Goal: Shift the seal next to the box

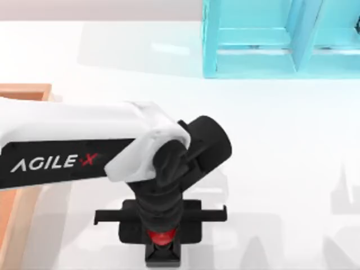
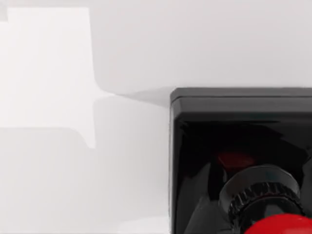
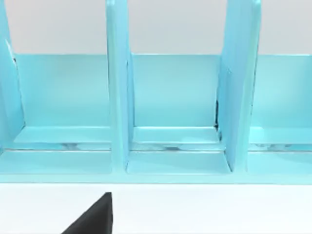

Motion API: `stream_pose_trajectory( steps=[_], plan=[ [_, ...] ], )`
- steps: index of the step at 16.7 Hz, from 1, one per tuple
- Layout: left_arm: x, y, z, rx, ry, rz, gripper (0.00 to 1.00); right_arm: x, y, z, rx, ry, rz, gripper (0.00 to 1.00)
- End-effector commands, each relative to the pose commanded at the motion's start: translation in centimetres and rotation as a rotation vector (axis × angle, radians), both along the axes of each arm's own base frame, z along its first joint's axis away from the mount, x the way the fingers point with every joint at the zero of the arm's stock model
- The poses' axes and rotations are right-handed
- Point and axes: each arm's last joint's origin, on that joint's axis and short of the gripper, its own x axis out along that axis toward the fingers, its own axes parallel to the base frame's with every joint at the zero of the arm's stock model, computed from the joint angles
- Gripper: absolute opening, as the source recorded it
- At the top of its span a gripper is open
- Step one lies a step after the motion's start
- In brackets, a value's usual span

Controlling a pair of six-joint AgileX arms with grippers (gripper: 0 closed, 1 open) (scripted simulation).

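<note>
The left arm [image 1: 67, 154], marked AGILE X, is stretched from the left edge of the top view across the white tabletop [image 1: 281, 169] toward its lower middle. Its end effector [image 1: 161, 239] is lowered over the seal [image 1: 162, 238], whose red knob is seen between the black parts of the end effector, with the square black base just below it near the bottom edge. Whether the end effector is closed on the seal or merely around it cannot be told. In the left wrist view, the seal [image 2: 229, 161] is seen close up: its glossy black base, a ribbed black collar and the red knob at the corner.

The box [image 1: 22, 93] lies at the left edge of the tabletop, well apart from the seal and partly covered by the arm.

A cyan shelf unit [image 1: 270, 45] stands at the far right, and it is seen facing the right wrist view [image 3: 170, 122].
</note>
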Motion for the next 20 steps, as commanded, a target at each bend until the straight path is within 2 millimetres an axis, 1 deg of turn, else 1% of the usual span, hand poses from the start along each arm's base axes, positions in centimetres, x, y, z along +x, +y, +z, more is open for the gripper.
stream_pose_trajectory(
  steps=[5,7,11,13,17,18,20],
  plan=[
    [0.0,0.0,0.2,-0.003,-0.002,-0.002,0.00,0.0,0.0,0.0,0.000,0.000,0.000,1.00],
    [0.0,-0.2,1.1,-0.005,-0.004,-0.007,0.00,0.0,0.0,0.0,0.000,0.000,0.000,1.00],
    [0.0,0.0,4.0,0.006,0.005,-0.002,0.00,0.0,0.0,0.0,0.000,0.000,0.000,1.00],
    [0.0,0.0,5.0,-0.001,-0.001,-0.001,0.00,0.0,0.0,0.0,0.000,0.000,0.000,1.00],
    [0.1,0.0,4.9,0.003,0.002,-0.002,0.00,0.0,0.0,0.0,0.000,0.000,0.000,1.00],
    [0.4,0.0,5.0,0.005,0.005,-0.001,0.00,0.0,0.0,0.0,0.000,0.000,0.000,1.00],
    [2.0,0.3,5.4,0.014,0.013,0.002,0.00,0.0,0.0,0.0,0.000,0.000,0.000,1.00]
  ],
)
